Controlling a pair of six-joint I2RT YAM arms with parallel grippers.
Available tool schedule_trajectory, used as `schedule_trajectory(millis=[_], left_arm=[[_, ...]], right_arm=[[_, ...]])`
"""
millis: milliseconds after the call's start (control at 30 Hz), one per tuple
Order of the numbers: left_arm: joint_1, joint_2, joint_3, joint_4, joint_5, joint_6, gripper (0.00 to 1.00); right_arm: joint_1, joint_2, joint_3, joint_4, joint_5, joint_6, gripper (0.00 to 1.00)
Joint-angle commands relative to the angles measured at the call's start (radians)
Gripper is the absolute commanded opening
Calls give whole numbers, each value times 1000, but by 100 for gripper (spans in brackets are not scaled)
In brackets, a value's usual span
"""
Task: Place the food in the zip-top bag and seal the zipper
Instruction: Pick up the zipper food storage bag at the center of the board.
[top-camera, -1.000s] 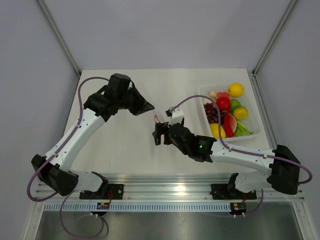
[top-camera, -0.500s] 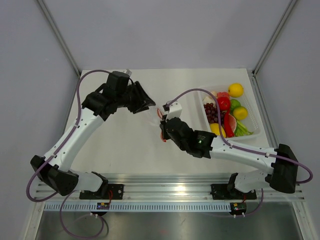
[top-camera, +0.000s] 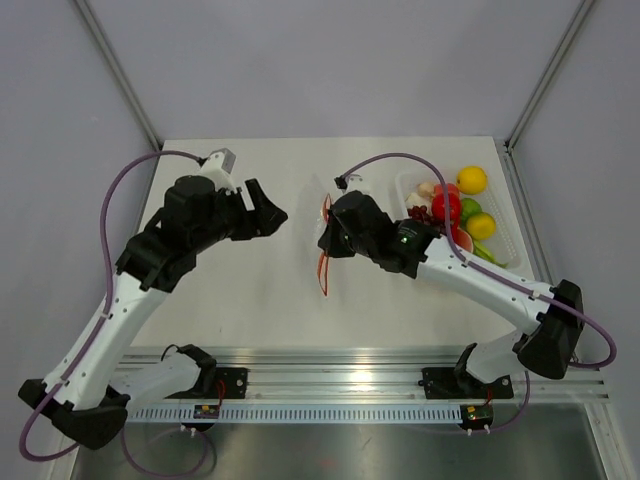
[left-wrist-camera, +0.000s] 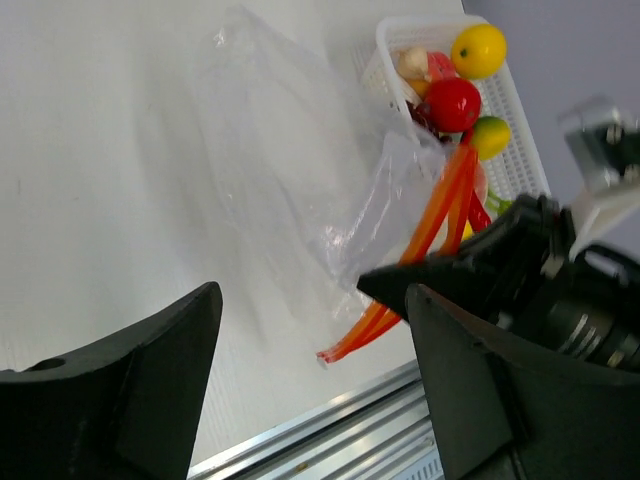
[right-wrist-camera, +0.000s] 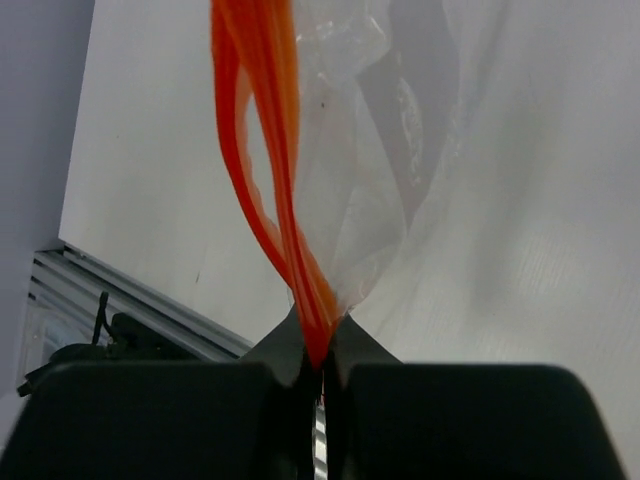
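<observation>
Jaws of the right gripper (right-wrist-camera: 318, 345) are clenched on the middle of the zipper (right-wrist-camera: 268, 110). Above the pinch its two orange strands part into a narrow loop.

Jaws of the left gripper (left-wrist-camera: 312, 340) are released and wide apart, grasping nothing.

Top view: the zipper (top-camera: 323, 268) sits at frame centre, long axis running top to bottom, just left of the right gripper (top-camera: 328, 238).

Left wrist view: the strip slants from upper right to lower left, with the clear film spreading to the upper left.

The film is nearly invisible from above. Cannot tell whether it touches the counter (top-camera: 250, 290).

The food (top-camera: 455, 212) lies in the white tray (top-camera: 508, 240) at right, partly hidden by the right arm.
</observation>
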Motion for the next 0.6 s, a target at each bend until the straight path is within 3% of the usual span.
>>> schedule_trajectory(millis=[0, 133, 233, 267, 400, 567], left_arm=[[-19, -57, -134, 128, 142, 106, 77], [-76, -54, -186, 104, 173, 149, 82], [-165, -34, -200, 98, 98, 152, 79], [-200, -29, -205, 98, 75, 149, 73], [-223, 0, -206, 115, 61, 130, 63], [-286, 50, -180, 107, 18, 144, 63]], right_arm=[[-24, 37, 105, -83, -133, 84, 0], [-53, 57, 151, -118, -183, 133, 0], [-79, 60, 157, -120, -219, 161, 0], [-84, 60, 157, -121, -220, 162, 0], [-92, 54, 156, -125, -220, 172, 0], [-98, 53, 153, -122, -220, 181, 0]])
